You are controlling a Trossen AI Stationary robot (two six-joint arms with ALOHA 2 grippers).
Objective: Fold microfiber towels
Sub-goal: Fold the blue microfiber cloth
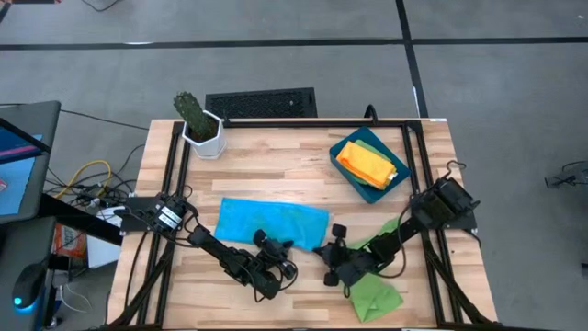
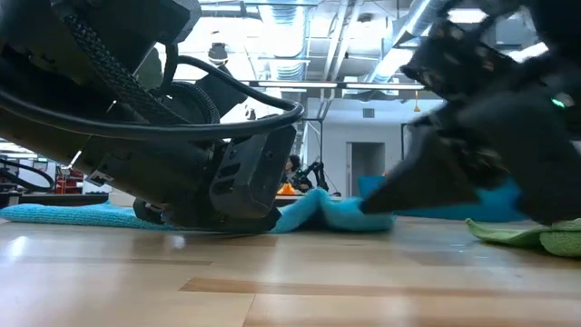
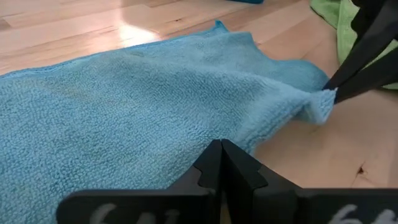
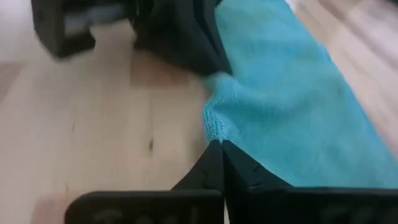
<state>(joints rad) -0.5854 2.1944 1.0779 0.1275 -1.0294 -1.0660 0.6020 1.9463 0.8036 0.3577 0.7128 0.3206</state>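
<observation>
A bright blue microfiber towel point(image 1: 266, 221) lies spread on the wooden table, near its middle. My left gripper point(image 1: 292, 250) is shut at the towel's near edge. My right gripper point(image 1: 320, 248) is shut at the towel's near right corner, a short way from the left one. Between the two grippers the cloth rises in a low hump point(image 2: 318, 207). A lime green towel point(image 1: 375, 292) lies crumpled near the front edge, partly under my right arm. Orange and yellow towels point(image 1: 367, 165) lie in the dark-blue tray point(image 1: 347, 147). My left gripper has its shut fingers on the blue towel's near edge point(image 3: 239, 138), close to the right corner, slanting down from the table's left side. One layer or several, I cannot tell. The rest of the towel lies flat on the table. My right gripper pinches the towel's near right corner point(image 3: 322, 104) between its fingertips point(image 3: 348, 84), only at their free ends. The fingers slant down from the table's right. The corner is puckered and raised a little off the wood, the cloth slack.
A potted cactus point(image 1: 200, 124) stands at the far left and a black grille point(image 1: 262, 101) at the far edge. The tray sits at the far right. Bare wood shows along the near left and between the towel and the far edge.
</observation>
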